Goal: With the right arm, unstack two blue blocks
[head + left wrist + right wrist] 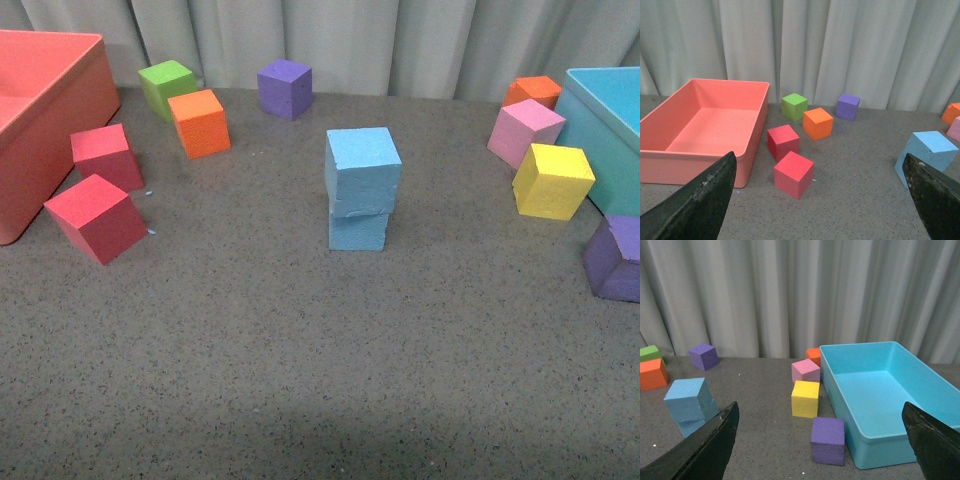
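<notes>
This looks like a robotics lab test bench, not a home or a shop. A dark grey speckled tabletop (300,380) fills the scene, and a plain pale grey curtain (420,40) closes it off at the back, screening the room behind. On it lies a staged practice set of plain single-colour foam cubes: red cubes (95,217), a green cube (165,85), orange cubes (200,122), purple cubes (285,87), a pink cube (525,132), a yellow cube (553,180) and two blue blocks (362,170) stacked at the centre. They lie scattered between two open plastic bins, a coral bin (50,150) at the left and a turquoise bin (620,150) at the right.
</notes>
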`<state>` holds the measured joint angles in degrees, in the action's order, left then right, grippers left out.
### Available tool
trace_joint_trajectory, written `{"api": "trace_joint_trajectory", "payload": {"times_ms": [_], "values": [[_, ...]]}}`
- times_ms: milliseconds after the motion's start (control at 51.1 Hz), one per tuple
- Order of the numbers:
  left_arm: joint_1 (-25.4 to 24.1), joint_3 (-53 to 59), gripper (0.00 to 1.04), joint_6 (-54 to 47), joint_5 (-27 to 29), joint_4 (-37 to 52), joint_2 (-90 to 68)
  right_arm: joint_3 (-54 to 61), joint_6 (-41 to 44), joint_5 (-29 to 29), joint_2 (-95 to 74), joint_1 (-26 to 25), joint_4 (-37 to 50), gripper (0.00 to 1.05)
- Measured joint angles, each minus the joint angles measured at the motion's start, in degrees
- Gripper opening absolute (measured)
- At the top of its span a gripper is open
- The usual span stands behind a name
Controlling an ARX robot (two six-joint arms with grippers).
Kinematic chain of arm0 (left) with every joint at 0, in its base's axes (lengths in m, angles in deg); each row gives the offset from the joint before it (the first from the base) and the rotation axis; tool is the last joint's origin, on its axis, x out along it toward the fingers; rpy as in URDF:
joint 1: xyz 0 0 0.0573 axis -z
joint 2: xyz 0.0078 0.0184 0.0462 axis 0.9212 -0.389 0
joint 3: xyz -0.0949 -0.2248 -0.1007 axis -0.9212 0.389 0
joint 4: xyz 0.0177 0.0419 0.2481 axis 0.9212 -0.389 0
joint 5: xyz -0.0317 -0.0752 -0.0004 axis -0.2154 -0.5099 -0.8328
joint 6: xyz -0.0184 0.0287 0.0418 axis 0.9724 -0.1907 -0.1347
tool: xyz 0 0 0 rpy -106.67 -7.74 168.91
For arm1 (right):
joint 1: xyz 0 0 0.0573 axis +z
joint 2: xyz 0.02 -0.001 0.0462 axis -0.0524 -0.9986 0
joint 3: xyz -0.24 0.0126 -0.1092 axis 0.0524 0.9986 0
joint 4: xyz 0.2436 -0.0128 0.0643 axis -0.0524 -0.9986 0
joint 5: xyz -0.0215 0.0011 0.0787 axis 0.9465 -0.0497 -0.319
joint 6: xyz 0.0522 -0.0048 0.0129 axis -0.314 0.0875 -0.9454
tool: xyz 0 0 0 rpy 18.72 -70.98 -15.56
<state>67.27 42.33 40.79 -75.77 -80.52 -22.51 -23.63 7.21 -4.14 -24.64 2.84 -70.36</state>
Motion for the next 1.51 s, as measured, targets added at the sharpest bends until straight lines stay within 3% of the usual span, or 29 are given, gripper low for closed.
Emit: {"api": "trace_joint_trajectory", "payload": {"times_ms": [783,822,920,978,1233,1507], "values": [[0.0,0.0,0.98,0.0,0.0,0.0,0.0,0.0,0.0,0.0,0.0,0.0,0.0,0.95],[0.0,0.0,0.98,0.0,0.0,0.0,0.0,-0.11,0.81,2.19,-0.42,0.74,-0.55,0.95],[0.0,0.0,0.98,0.0,0.07,0.0,0.0,-2.56,5.55,20.0,-6.88,6.82,-3.89,0.95],[0.0,0.0,0.98,0.0,0.0,0.0,0.0,-3.5,6.8,22.8,-12.59,8.15,-1.55,0.95],[0.0,0.0,0.98,0.0,0.0,0.0,0.0,-12.59,5.46,15.98,-47.17,13.33,21.51,0.95],[0.0,0.0,0.98,0.0,0.0,0.0,0.0,-36.0,-3.72,7.45,-81.72,20.02,18.73,0.95]]}}
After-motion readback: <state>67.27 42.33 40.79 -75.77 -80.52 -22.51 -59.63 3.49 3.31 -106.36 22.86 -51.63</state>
